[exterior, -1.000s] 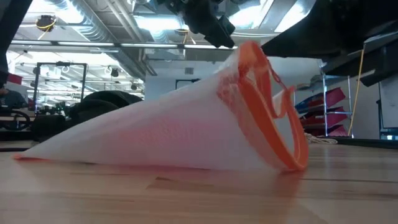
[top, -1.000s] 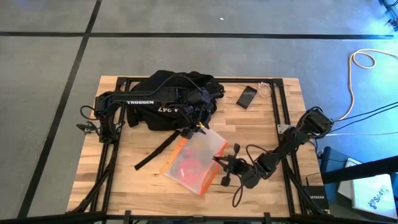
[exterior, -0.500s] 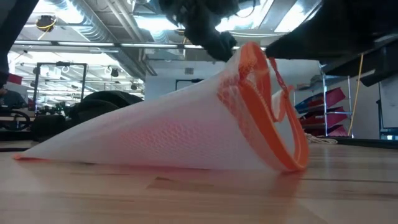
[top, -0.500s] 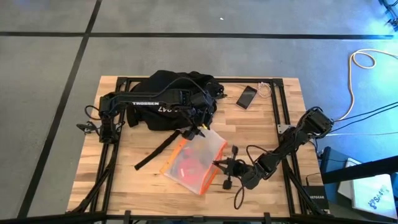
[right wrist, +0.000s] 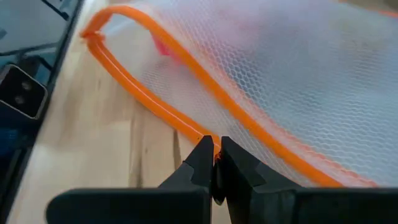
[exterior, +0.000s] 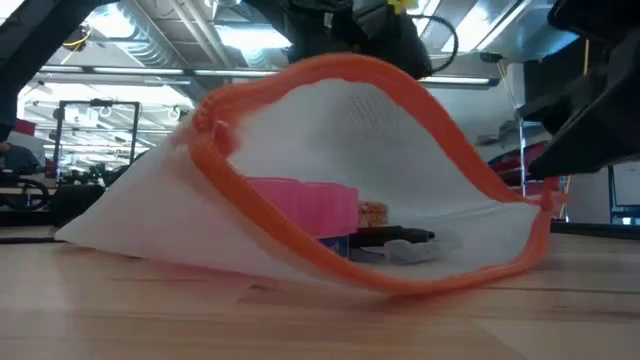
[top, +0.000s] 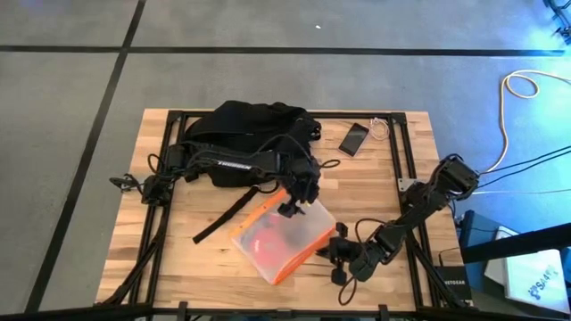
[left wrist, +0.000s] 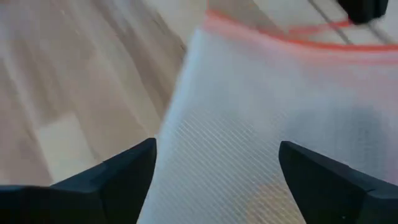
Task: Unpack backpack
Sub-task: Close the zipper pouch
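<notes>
Large black soft fabric backpack lies at the wooden surface's far side. Left tool, fingers spread wide, over white mesh pouch with orange rim, gripping nothing. Right tool pinched closed on the pouch's orange rim.

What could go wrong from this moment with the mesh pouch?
1. The right gripper pinches only the thin orange rim of the mesh pouch; a pull might slip it free.
2. The pouch mouth gapes toward the table's front, and the pink item sits near the opening; tilting may spill the contents.
3. The left gripper is open right above the mesh; a finger might snag it.
</notes>
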`<state>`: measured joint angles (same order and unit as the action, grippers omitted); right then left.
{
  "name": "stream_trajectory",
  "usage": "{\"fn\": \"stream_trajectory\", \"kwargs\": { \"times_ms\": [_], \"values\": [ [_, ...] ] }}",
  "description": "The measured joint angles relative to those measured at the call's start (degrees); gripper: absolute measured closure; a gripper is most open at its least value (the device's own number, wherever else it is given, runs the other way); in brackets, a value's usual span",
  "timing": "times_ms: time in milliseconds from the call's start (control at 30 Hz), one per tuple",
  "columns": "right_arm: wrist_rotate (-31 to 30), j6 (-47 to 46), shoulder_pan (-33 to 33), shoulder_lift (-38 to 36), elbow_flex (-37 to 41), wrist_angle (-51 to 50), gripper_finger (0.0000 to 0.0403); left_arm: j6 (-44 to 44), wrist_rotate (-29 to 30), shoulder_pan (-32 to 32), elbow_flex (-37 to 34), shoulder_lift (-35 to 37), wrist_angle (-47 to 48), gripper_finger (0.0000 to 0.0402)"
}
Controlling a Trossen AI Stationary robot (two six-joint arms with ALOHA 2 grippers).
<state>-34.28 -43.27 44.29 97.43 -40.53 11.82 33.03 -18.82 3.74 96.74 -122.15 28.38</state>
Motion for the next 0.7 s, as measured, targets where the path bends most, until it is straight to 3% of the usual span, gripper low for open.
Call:
{"fn": "stream_trajectory", "kwargs": {
  "times_ms": [167,433,500,633,700],
  "values": [
    [-4.7,0.2,0.0,0.0,0.0,-1.9,0.0403,-3.6,-3.3,-0.1,0.1,0.1,-6.8,0.0079],
    [-7.1,0.2,-0.1,0.0,0.0,-1.1,0.0403,-4.2,-10.3,-3.4,0.1,0.1,0.7,0.0079],
    [-7.1,0.2,0.0,0.0,0.0,-0.7,0.0403,-4.6,-7.4,-5.3,-0.3,0.2,0.7,0.008],
    [-6.4,0.4,-0.1,-0.1,0.0,2.1,0.0403,-4.8,7.2,-10.6,-3.8,0.3,-1.8,0.008],
    [-6.3,0.5,-0.1,-0.1,0.0,2.3,0.0403,-6.6,9.3,-12.9,-5.7,0.5,-2.8,0.008]
  ]
}}
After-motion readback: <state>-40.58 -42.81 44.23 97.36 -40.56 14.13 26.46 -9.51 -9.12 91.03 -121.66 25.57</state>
